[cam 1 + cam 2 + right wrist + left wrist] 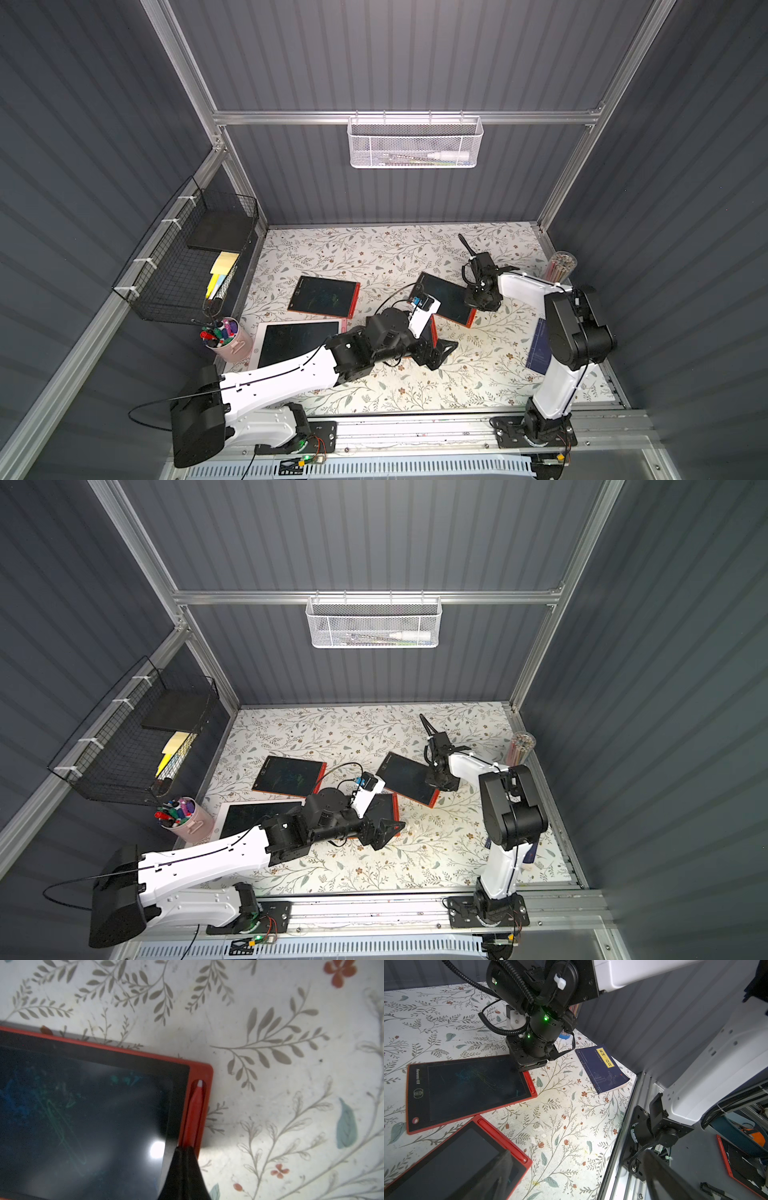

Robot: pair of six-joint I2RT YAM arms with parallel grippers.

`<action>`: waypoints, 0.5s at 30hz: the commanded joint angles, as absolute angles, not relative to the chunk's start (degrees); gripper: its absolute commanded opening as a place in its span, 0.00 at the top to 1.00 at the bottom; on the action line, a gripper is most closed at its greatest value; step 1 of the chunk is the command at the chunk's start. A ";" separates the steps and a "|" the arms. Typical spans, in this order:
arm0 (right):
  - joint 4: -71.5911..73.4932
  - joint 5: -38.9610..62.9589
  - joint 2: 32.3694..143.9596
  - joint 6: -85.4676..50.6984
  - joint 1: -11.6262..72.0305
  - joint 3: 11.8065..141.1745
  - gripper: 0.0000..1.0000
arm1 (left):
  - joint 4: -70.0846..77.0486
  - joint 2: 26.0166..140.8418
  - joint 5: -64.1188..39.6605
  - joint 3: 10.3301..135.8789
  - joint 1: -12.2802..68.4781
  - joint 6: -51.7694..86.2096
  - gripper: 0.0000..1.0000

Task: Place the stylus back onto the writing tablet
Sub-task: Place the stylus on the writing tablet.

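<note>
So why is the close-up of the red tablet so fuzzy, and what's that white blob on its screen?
Right wrist view: everything is soft, likely too close for focus; the blob is a light's glare on the writing tablet screen, near the stylus. Left wrist view: much sharper.

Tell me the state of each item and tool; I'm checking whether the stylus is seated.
Writing tablet, lying flat, faint scribbles on screen.
Stylus, lying in that tablet's side slot.
Right tool, shut, tip at the stylus's end.
Left tool, open, holding nothing.
Second red tablet, flat, own stylus in its slot.
Book, closed, lying flat.
</note>
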State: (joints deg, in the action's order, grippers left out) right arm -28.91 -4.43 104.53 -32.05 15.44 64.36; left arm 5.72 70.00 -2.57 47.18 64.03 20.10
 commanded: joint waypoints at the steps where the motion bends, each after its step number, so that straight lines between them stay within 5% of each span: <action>1: -28.58 -2.53 105.39 -35.33 16.08 61.69 1.00 | 6.54 69.21 -2.29 46.93 63.72 20.05 0.01; 15: -16.88 1.68 101.56 -40.87 16.13 52.65 1.00 | 6.68 68.37 -2.48 46.12 63.72 20.34 0.01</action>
State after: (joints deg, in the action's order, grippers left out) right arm -15.18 -1.15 99.59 -39.24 15.44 54.87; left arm 6.07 69.54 -2.59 46.83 64.03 20.10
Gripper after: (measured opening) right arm 0.052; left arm 0.993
